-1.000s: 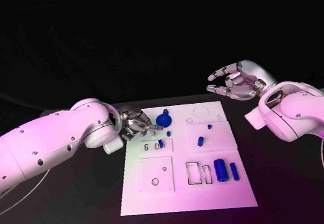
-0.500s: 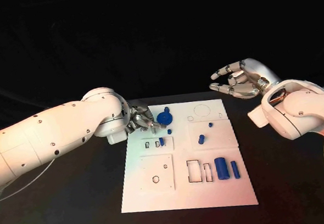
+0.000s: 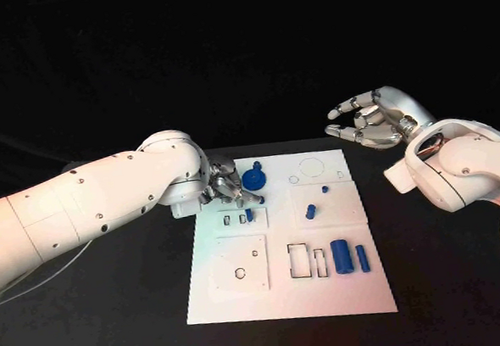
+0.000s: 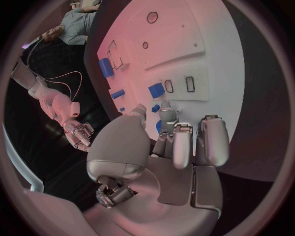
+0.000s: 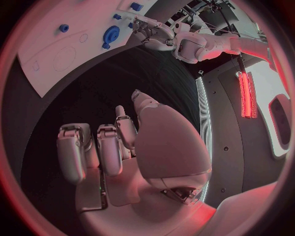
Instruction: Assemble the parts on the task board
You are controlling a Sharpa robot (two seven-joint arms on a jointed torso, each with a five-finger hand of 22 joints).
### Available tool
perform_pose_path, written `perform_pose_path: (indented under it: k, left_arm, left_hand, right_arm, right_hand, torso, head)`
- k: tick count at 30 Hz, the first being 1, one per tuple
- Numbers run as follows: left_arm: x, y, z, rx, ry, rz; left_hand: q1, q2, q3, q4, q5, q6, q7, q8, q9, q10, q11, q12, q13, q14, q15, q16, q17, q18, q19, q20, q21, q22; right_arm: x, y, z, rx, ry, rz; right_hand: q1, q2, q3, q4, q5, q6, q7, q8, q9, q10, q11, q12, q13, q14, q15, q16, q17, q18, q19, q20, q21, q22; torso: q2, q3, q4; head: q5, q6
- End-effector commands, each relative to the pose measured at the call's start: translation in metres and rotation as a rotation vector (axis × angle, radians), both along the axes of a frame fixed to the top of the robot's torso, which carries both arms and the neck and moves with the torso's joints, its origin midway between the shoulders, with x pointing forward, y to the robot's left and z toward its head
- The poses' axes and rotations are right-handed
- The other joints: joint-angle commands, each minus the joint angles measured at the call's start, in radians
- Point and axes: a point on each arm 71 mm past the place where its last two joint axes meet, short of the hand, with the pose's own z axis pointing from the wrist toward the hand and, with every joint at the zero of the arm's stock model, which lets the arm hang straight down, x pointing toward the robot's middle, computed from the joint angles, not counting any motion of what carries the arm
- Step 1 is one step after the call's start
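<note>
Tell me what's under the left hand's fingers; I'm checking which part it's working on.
Below the left hand, a small blue part stands in a task board slot. The fingers cover whatever they pinch.

Two hands at the task board's far end

The left hand (image 3: 227,188) reaches over the task board (image 3: 293,300) at its far left corner, fingers curled downward. The right hand (image 3: 371,120) hovers beyond the board's far right corner, fingers loosely curled, holding nothing.

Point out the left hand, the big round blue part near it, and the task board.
left hand (image 3: 226,187), head view, on its fingers.
round blue part (image 3: 255,178), head view, on its disc face.
task board (image 3: 292,293), head view, on its bare near edge.
</note>
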Motion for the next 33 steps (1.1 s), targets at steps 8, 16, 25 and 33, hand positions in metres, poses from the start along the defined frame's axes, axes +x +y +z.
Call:
perform_pose_path:
  k: [8, 16, 25, 33]
  left_arm:
    - [-0.0021, -0.0031, -0.0048, 0.051, 0.048, -0.042]
    - [-0.0033, -0.0047, -0.0063, 0.056, 0.067, -0.053]
    - [-0.0045, -0.0057, -0.0080, 0.049, 0.088, -0.058]
    - [-0.0049, -0.0077, -0.0093, 0.043, 0.101, -0.061]
  left_hand:
    - [0.001, 0.012, -0.006, 0.000, 0.003, -0.011, -0.002, 0.004, 0.006, -0.014, 0.001, -0.008, -0.005, 0.088, -0.005, 0.006, 0.214, -0.011, 0.007, -0.002, 0.007, 0.003]
    - [0.010, 0.017, -0.005, -0.001, 0.006, -0.015, -0.001, 0.004, 0.011, -0.018, 0.002, -0.010, -0.007, 0.088, -0.005, 0.006, 0.214, -0.011, 0.007, -0.001, 0.008, 0.004]
    - [0.031, 0.023, -0.001, -0.002, 0.008, -0.020, 0.000, 0.004, 0.019, -0.023, 0.002, -0.012, -0.010, 0.088, -0.004, 0.006, 0.215, -0.011, 0.006, 0.000, 0.010, 0.008]
    - [0.048, 0.029, 0.006, -0.002, 0.009, -0.023, 0.000, 0.003, 0.025, -0.026, 0.003, -0.012, -0.011, 0.088, -0.003, 0.007, 0.216, -0.012, 0.005, 0.001, 0.012, 0.010]
  right_arm:
    - [0.0005, 0.0011, -0.0015, -0.014, 0.005, 0.012]
    - [0.0007, 0.0013, -0.0023, -0.015, 0.008, 0.011]
    - [0.0009, 0.0015, -0.0031, -0.016, 0.012, 0.011]
    - [0.0010, 0.0022, -0.0040, -0.016, 0.015, 0.013]
  right_hand:
    - [-0.008, -0.005, 0.005, 0.005, 0.010, -0.003, -0.002, 0.008, -0.001, -0.008, -0.003, -0.005, 0.027, 0.087, -0.007, -0.004, 0.191, 0.015, 0.055, -0.007, -0.009, 0.206]
    - [-0.008, -0.004, 0.006, 0.006, 0.014, -0.003, -0.002, 0.010, -0.001, -0.008, -0.003, -0.005, 0.026, 0.086, -0.007, -0.005, 0.190, 0.016, 0.055, -0.007, -0.010, 0.205]
    - [-0.009, -0.003, 0.009, 0.006, 0.023, -0.004, -0.002, 0.013, -0.001, -0.008, -0.004, -0.005, 0.026, 0.086, -0.007, -0.005, 0.191, 0.016, 0.054, -0.007, -0.011, 0.205]
    - [-0.009, -0.003, 0.010, 0.005, 0.030, -0.004, -0.002, 0.015, -0.001, -0.008, -0.004, -0.005, 0.025, 0.086, -0.008, -0.005, 0.190, 0.016, 0.054, -0.008, -0.011, 0.205]
  torso:
    - [-0.001, 0.0002, 0.0005]
    - [-0.001, 0.0011, 0.0002]
    - [0.000, 0.0013, 0.0012]
    - [0.001, 0.0017, 0.0003]
  head:
    - [-0.003, -0.004]
    - [-0.002, -0.007]
    - [-0.004, -0.008]
    - [-0.003, -0.009]
